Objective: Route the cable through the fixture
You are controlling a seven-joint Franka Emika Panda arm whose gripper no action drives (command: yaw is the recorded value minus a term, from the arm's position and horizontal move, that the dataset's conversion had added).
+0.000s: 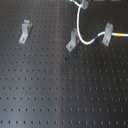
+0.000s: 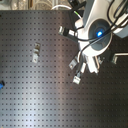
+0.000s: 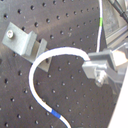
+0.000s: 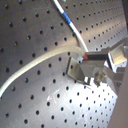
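The cable (image 1: pixel 79 24) lies across the 1 to 3 o'clock part of the first exterior view. From the yellow band at the 3 o'clock edge it runs to the right clip (image 1: pixel 107 36) and appears to pass through it, so I judge that clip done. It then dips and climbs past the middle clip (image 1: pixel 73 41), close beside it on its 3 o'clock side, up to the green band at 12 o'clock. Whether it sits inside that clip or only bends round it cannot be told; in the first wrist view the white loop crosses just at the foot of a clip (image 3: pixel 20 42), touching or nearly so. The left clip (image 1: pixel 24 31) stands well apart at 10 o'clock, with no cable near it, so I judge at least that one is left. The gripper (image 3: pixel 97 67) appears clamped on the cable just behind the green band, past which the cable runs on. In the second exterior view the arm (image 2: pixel 97 30) reaches in from 1 o'clock, wrist pointed down at the board (image 2: pixel 30 95), low over the clips.
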